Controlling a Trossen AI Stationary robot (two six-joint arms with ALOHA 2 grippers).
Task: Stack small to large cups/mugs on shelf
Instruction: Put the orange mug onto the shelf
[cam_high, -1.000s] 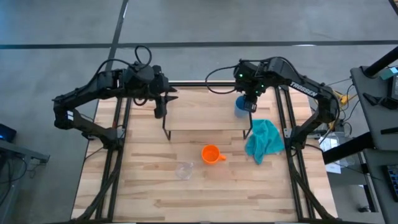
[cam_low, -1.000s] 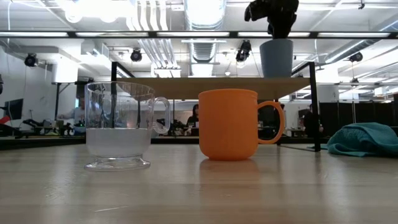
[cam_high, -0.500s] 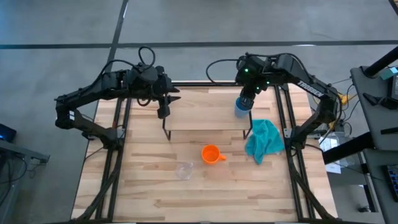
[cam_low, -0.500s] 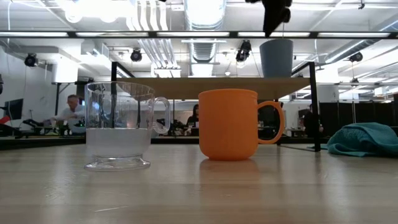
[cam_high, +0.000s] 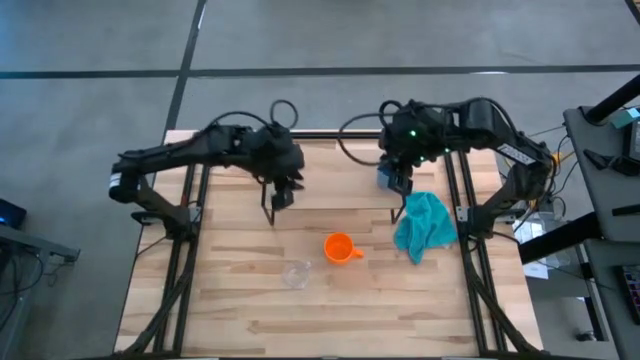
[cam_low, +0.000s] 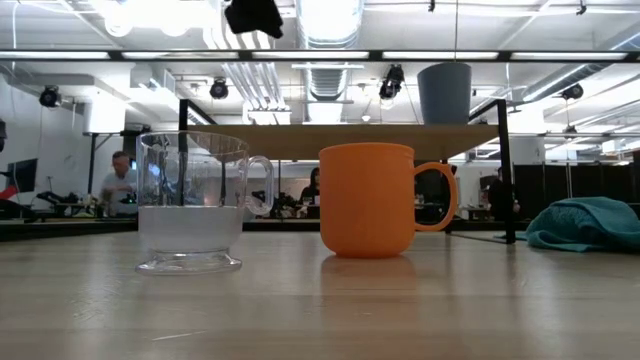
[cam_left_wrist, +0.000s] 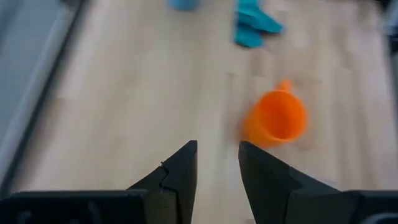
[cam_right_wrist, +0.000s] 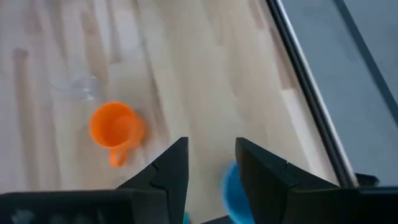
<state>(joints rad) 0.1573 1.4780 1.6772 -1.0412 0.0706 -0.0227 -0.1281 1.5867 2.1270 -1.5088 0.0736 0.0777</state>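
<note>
L gripper (cam_left_wrist: 217, 163): fingers slightly apart, empty, over shelf's (cam_high: 330, 190) left front corner. Orange mug (cam_high: 340, 247) on table just fwd and to its right, upright, handle toward the cloth; L arm nearer. R gripper (cam_right_wrist: 208, 163) also apart, empty, above blue cup (cam_high: 387, 174) on shelf's right end. Glass (cam_high: 295, 273) nearer table front.
</note>
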